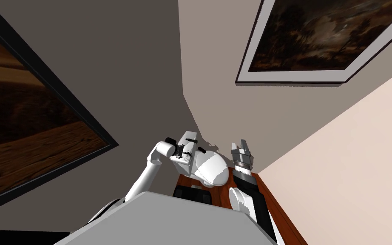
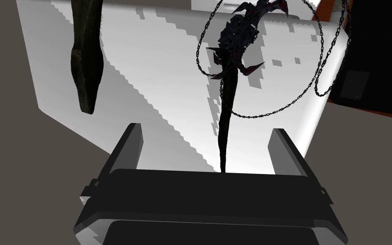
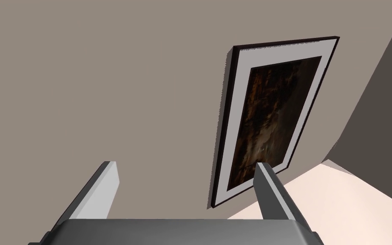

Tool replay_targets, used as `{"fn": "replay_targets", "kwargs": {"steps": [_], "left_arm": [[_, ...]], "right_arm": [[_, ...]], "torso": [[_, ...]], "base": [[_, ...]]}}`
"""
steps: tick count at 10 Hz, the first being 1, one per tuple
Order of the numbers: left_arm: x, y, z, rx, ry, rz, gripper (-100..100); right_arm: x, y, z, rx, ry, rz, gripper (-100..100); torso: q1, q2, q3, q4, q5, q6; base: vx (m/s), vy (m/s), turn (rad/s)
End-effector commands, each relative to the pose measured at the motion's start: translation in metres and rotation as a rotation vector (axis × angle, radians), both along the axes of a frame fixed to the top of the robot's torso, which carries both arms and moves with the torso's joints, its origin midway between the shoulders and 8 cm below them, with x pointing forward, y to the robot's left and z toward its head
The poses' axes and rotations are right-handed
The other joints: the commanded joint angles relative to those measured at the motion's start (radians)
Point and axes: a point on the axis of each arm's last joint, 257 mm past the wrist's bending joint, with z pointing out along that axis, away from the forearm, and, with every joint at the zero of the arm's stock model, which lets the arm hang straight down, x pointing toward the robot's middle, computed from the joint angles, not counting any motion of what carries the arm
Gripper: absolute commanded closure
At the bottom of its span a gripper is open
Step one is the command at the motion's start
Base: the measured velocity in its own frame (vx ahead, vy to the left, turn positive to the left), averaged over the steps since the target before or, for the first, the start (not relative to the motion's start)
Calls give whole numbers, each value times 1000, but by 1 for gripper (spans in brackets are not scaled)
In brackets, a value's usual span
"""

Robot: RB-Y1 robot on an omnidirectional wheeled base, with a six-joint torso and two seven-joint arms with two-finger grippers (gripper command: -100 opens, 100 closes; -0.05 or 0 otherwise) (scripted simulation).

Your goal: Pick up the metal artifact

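A white block [image 2: 148, 106] is carrying a dark, spiky, chain-looped artifact [image 2: 229, 98], which is lying lengthwise on its flat top. A second dark, olive-tinged tapering piece [image 2: 84, 64] is lying well apart from the artifact, near the block's other side. Beside the block, a reddish-brown floor [image 1: 278, 208] is bearing a flat black box [image 2: 378, 55], which is sitting just past the block's edge nearest the chain.

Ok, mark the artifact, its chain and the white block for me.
artifact [image 2: 226, 102], left wrist view, on its dark shaft below the spikes.
chain [image 2: 254, 116], left wrist view, on the loop's lowest curve.
white block [image 2: 148, 85], left wrist view, on its bare broad face.
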Motion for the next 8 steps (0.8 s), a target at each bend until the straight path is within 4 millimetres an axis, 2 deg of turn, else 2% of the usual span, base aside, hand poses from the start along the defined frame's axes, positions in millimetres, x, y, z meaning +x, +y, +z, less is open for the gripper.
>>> {"fn": "replay_targets", "kwargs": {"steps": [1, 5, 6, 7, 8], "left_arm": [[-9, 4, -8, 19, 53, -4, -100], [-17, 9, -14, 38, 97, -6, -100], [-17, 9, -14, 39, 101, -6, 0], [-14, 9, -21, 39, 101, -3, -100], [-12, 10, -25, 38, 101, -1, -100]], "right_arm": [[0, 0, 0, 0, 0, 0, 0], [0, 0, 0, 0, 0, 0, 0], [0, 0, 0, 0, 0, 0, 0], [0, 0, 0, 0, 0, 0, 0], [0, 0, 0, 0, 0, 0, 0]], "torso": [[0, 0, 0, 0, 0, 0], [0, 1, 0, 0, 0, 0], [-1, 1, 1, 0, 0, 0], [-1, 1, 1, 0, 0, 0], [-1, 1, 1, 0, 0, 0]], "base": [[23, 12, -40], [10, 7, -19], [0, 0, 0], [2, -3, -21], [3, -6, -31]]}}
